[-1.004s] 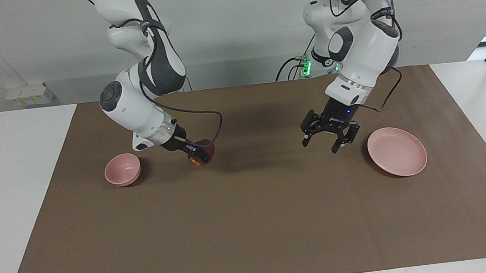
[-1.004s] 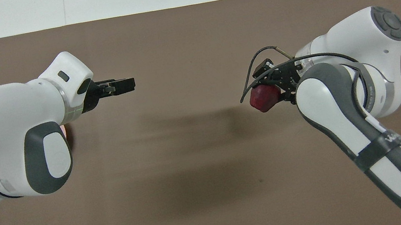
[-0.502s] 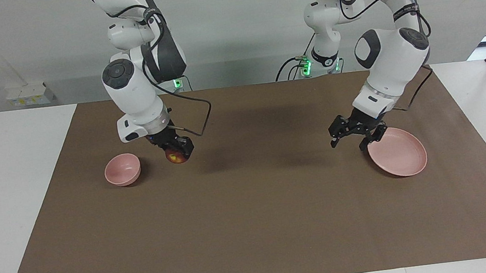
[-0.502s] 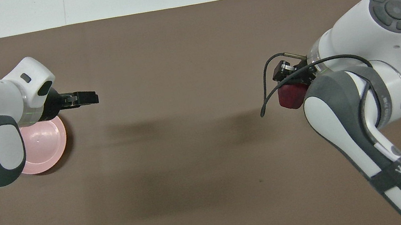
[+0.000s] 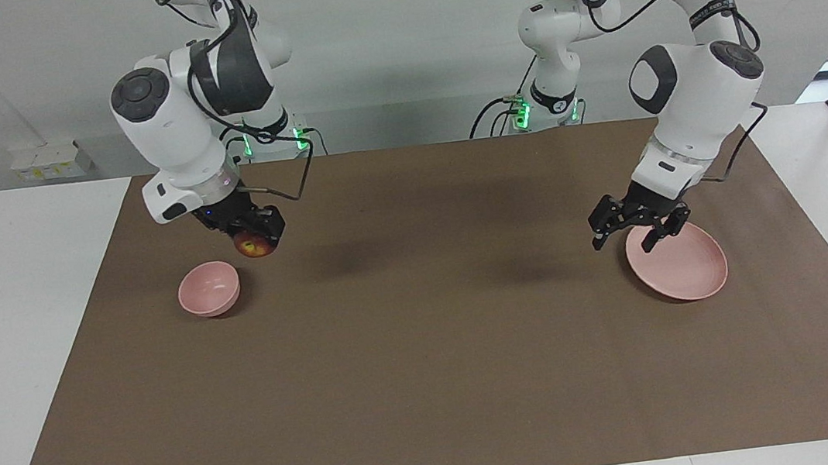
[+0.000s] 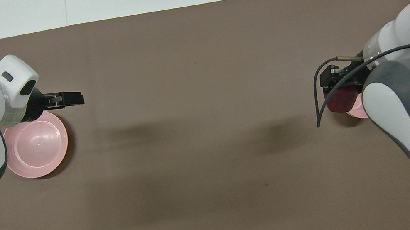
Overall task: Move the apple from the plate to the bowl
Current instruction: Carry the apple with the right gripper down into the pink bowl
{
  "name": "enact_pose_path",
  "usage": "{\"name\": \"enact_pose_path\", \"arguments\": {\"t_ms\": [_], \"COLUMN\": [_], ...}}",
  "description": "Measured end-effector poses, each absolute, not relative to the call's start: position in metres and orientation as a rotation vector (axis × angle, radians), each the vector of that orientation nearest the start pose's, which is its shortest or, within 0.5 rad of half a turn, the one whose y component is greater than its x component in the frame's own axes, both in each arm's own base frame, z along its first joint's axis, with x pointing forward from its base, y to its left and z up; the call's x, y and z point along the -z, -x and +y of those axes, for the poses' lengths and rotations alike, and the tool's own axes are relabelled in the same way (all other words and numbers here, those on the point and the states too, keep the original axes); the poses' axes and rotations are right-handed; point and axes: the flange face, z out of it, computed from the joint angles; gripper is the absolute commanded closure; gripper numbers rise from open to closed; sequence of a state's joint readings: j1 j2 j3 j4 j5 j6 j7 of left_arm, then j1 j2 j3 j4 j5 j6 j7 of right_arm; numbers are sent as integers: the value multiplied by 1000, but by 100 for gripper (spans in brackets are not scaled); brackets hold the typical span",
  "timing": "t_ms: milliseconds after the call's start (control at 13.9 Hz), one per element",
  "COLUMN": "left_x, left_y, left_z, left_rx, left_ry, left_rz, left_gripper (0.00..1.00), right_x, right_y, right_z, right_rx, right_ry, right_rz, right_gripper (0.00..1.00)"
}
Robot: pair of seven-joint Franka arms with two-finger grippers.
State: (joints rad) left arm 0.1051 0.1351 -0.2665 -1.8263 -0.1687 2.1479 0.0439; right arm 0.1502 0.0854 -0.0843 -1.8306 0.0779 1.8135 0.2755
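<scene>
1. Carrying the apple (image 5: 254, 244) to the bowl (image 5: 209, 288) is the step now: the right gripper (image 5: 256, 235) is clamped on the apple and holds it up in the air
2. From the facing view the apple hangs over the mat (image 5: 431, 386), just beside the bowl, toward the middle of the table, not yet over it
3. From the overhead view the apple (image 6: 340, 100) covers part of the bowl (image 6: 357, 110), but that is only because it is raised
4. Next, I think the right gripper must slide a little toward its own end of the table so the apple sits over the middle of the bowl
5. Then it should come down low and let its fingers part, so the apple drops softly and does not bounce out
6. The bowl is small and deep, so the aim must be good
7. The plate (image 5: 683, 264) has nothing on it, so that part looks done
8. The left gripper (image 5: 632, 227) is drawing back over the plate's rim with its fingers spread apart and nothing in them
9. Nothing stands between the apple and the bowl
10. A black cable (image 5: 299, 183) loops by the right gripper, but it hangs away from the bowl
</scene>
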Motion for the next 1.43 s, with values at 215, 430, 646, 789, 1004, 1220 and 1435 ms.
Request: {"name": "enact_pose_path", "arguments": {"t_ms": [215, 430, 646, 789, 1004, 1220, 1435], "left_x": [-530, -578, -612, -637, -673, -679, -673], "left_y": [-614, -610, -593, -576, -534, -518, -520], "left_z": [-87, -78, -66, -54, -64, -81, -85], "left_rx": [271, 232, 137, 110, 36, -28, -48], "left_ry": [3259, 3210, 3192, 3181, 3169, 3160, 3159], "left_rz": [242, 262, 247, 214, 249, 302, 313], "left_gripper": [0, 0, 0, 0, 0, 0, 0], "right_x": [-445, -434, -400, -382, -355, -343, -344], "right_y": [-574, -580, -579, -575, -564, -557, -557], "right_z": [23, -2, -40, -49, -63, -69, -65], "right_rx": [-222, -140, -143, -153, -167, -191, -182], "right_ry": [3073, 3141, 3164, 3164, 3158, 3153, 3154], "right_rz": [263, 119, 6, -17, -71, -73, -79], "right_gripper": [100, 100, 100, 100, 100, 100, 92]}}
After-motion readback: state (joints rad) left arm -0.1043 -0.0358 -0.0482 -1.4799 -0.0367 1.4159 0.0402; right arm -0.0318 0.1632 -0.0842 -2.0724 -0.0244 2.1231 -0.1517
